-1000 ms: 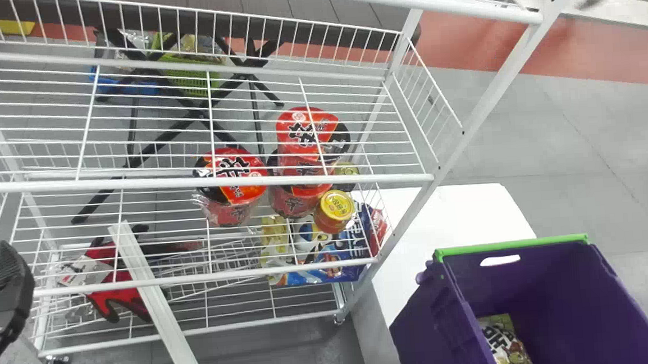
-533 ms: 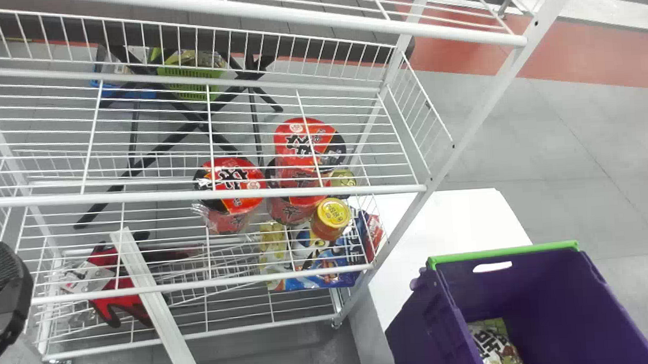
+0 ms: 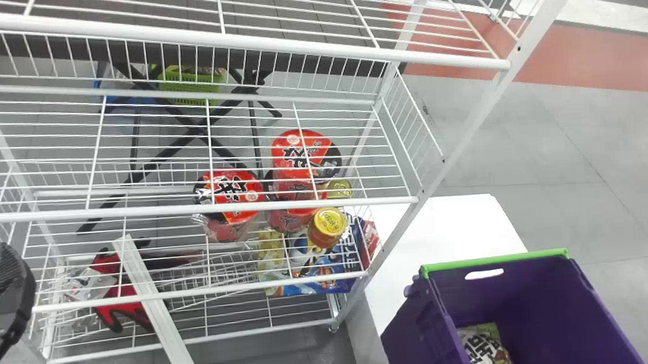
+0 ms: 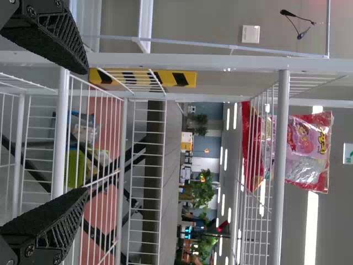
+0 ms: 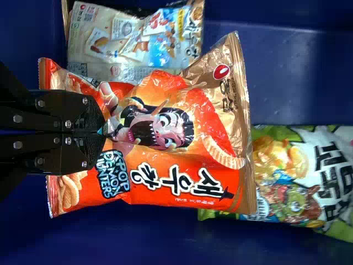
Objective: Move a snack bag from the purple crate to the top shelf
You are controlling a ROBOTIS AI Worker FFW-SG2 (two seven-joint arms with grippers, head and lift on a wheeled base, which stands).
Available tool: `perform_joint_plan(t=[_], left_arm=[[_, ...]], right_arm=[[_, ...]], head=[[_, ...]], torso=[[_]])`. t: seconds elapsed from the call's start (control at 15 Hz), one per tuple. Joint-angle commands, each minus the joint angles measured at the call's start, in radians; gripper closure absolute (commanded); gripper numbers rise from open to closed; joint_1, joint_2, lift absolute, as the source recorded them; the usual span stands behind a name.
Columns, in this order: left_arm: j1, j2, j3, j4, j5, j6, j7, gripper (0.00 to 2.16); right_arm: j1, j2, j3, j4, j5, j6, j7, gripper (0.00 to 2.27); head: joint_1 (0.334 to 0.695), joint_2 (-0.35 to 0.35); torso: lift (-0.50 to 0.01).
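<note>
Pinching an orange snack bag (image 5: 165,182) with the right hand (image 5: 103,131) in the purple crate (image 3: 533,287), among other bags (one green), and holding the left hand (image 3: 11,285) wide open by the white rack (image 3: 190,209)

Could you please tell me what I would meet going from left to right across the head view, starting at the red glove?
Red glove, leftmost noodle tub, yellow-lidded jar, purple crate.

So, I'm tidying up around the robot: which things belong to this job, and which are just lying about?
Job: orange snack bag, right gripper, purple crate, top shelf.
Lying about: red-topped packs, yellow-lidded jar, red gloves, green basket.
</note>
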Motion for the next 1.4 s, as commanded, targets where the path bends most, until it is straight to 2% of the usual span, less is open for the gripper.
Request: perform_joint_plan(t=[0.0, 0.53, 0.93, 1.33], left_arm=[[0.001, -0.002, -0.002, 0.003, -0.009, -0.003, 0.007, 0.04], [0.005, -0.002, -0.022, -0.005, -0.025, -0.003, 0.005, 0.04], [0.005, 0.0, -0.027, -0.005, -0.041, -0.003, 0.005, 0.04], [0.011, 0.001, -0.028, -0.008, -0.044, -0.003, 0.005, 0.04]], right_arm=[[-0.013, -0.001, 0.014, 0.0, 0.0, 0.002, -0.003, 1.59], [-0.026, 0.007, 0.014, -0.017, -0.034, -0.01, -0.005, 1.59], [-0.037, 0.027, 0.014, -0.029, -0.051, -0.019, -0.003, 1.59], [-0.047, 0.027, 0.005, -0.029, -0.061, -0.016, 0.002, 1.59]], head=[[0.695, -0.35], [0.695, -0.35], [0.695, -0.35], [0.695, -0.35]], torso=[[-0.327], [-0.295], [-0.271], [-0.247]])
